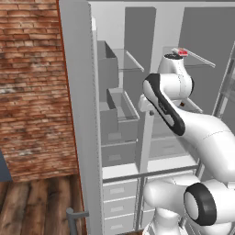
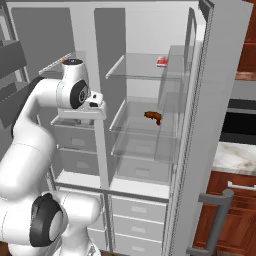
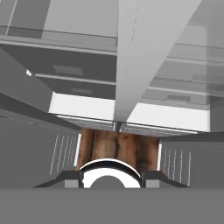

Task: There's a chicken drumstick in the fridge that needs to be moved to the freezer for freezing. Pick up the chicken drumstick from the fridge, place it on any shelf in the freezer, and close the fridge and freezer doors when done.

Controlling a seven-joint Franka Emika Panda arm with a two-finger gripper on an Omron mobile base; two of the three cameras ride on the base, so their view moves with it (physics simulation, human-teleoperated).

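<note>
The chicken drumstick (image 2: 153,117), small and dark reddish-brown, lies on a middle glass plate in the fridge (image 2: 145,150), the wider compartment on the right. The freezer (image 1: 117,114) is the narrower compartment on the left, with a clear shelf (image 1: 131,64) and grey bins. Both doors stand open: the freezer door (image 1: 78,114) at left, the fridge door (image 2: 220,100) at right. My gripper (image 2: 81,119) hangs in front of the divider between the compartments, pointing down, well left of the drumstick. Its fingers are wide open, and nothing shows in it.
A small red-and-white item (image 2: 161,61) sits on the fridge's top glass plate. The hand view looks down the divider (image 3: 144,52) at grey drawers and wooden floor (image 3: 116,148). A brick wall (image 1: 32,92) is at the left, wooden cabinets (image 2: 235,200) at the right.
</note>
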